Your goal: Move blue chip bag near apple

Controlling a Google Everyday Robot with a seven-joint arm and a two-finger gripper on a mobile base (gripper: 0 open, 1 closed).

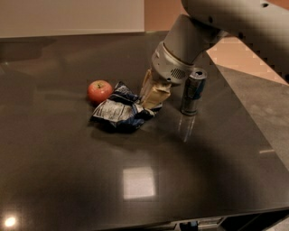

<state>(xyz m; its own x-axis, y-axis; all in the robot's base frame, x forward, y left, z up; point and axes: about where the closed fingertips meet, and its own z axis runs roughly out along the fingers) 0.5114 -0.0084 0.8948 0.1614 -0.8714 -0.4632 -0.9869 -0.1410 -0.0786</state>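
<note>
Fingers (153, 97) open at the crumpled navy blue chip bag (118, 113) beside the apple (100, 91).

A dark, glossy counter (67, 171) fills nearly the whole view. Its far edge meets a pale wall (72, 16) at the upper left, and an orange-tan panel (158, 13) adjoins that wall on the right. A square patch of reflected light (137, 182) lies on the counter near its front edge, and a small bright glint (9, 221) shows at the lower left corner. A duller grey surface (271, 117) lies to the counter's right. The claw (152, 103) hangs low over the counter's middle.
</note>
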